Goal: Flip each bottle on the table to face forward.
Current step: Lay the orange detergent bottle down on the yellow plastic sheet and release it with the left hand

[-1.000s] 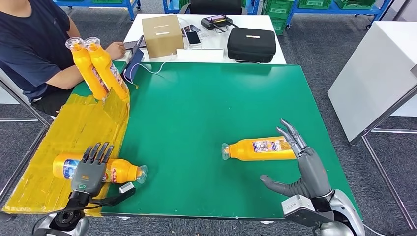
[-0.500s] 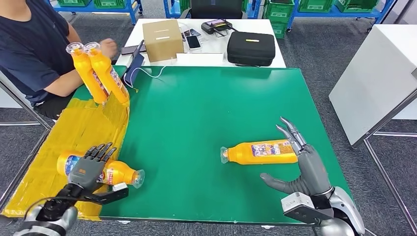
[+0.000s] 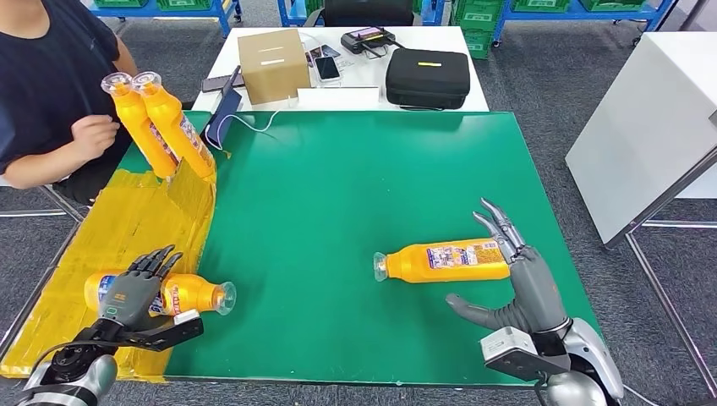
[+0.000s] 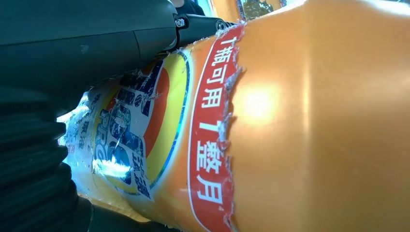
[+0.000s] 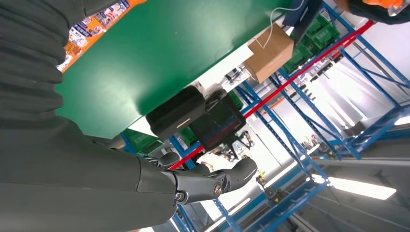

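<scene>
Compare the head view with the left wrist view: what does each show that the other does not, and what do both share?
Head view alone: the green table, the right hand open beside a lying orange bottle, two upright bottles, a cardboard box, a black case. Left wrist view alone: the torn label's red band of printed characters. Both: the left hand on the near orange bottle.

Warehouse-like lab, blue racking (image 3: 583, 14) with green crates (image 3: 478, 14), test table (image 3: 355, 186)
</scene>
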Action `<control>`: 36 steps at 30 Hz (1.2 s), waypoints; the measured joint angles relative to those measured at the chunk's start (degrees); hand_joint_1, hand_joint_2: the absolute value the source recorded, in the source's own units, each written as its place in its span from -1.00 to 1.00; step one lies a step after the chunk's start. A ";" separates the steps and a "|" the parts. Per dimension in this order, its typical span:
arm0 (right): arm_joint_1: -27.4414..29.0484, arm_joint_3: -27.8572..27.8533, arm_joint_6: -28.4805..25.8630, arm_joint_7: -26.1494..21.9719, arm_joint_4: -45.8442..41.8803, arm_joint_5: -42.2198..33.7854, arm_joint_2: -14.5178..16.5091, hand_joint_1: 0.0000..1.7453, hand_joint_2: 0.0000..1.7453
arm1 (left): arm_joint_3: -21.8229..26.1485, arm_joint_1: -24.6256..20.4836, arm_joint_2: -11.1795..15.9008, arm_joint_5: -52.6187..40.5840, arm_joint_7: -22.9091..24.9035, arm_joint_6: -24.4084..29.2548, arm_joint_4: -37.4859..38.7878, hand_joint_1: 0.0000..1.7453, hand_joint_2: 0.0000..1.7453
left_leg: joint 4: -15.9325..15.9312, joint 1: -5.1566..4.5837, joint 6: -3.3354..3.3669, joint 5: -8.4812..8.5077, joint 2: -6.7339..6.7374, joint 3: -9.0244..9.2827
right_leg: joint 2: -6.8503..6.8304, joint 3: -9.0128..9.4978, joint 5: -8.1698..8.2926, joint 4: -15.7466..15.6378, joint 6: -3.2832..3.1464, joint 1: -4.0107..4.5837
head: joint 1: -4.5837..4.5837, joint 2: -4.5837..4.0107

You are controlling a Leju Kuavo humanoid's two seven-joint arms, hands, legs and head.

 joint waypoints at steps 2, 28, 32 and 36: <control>0.20 0.00 -0.01 -0.02 0.15 0.04 0.04 -1.00 1.00 | 0.44 0.40 -0.21 0.07 -0.14 0.09 -0.39 -1.00 1.00 | 0.00 -0.03 -0.05 -0.01 0.00 -0.01 | 0.00 0.05 -0.02 0.01 0.00 -0.02 | 0.00 0.00; 2.01 -0.13 -0.04 -0.40 0.91 0.91 0.52 -1.00 1.00 | 10.59 10.01 -5.42 6.03 -9.94 1.41 -12.13 -1.00 -1.00 | 0.04 -0.37 0.08 -0.13 0.17 -0.63 | 0.14 -1.05 -0.07 0.00 0.02 -0.42 | 0.02 0.01; 2.08 -0.13 -0.03 -0.38 0.91 1.19 0.76 -1.00 1.00 | 12.30 11.14 -6.80 8.00 -11.27 0.14 -14.61 -1.00 -1.00 | 0.06 -0.37 0.16 -0.06 0.18 -0.86 | 0.14 -1.04 -0.02 0.00 0.05 -0.42 | 0.03 0.00; 2.09 -0.13 -0.01 -0.38 0.91 1.30 0.97 -1.00 1.00 | 13.40 11.78 -7.71 8.74 -11.93 -0.22 -16.06 -1.00 -1.00 | 0.07 -0.37 0.16 -0.06 0.18 -0.93 | 0.14 -1.08 -0.02 0.00 0.06 -0.42 | 0.03 0.00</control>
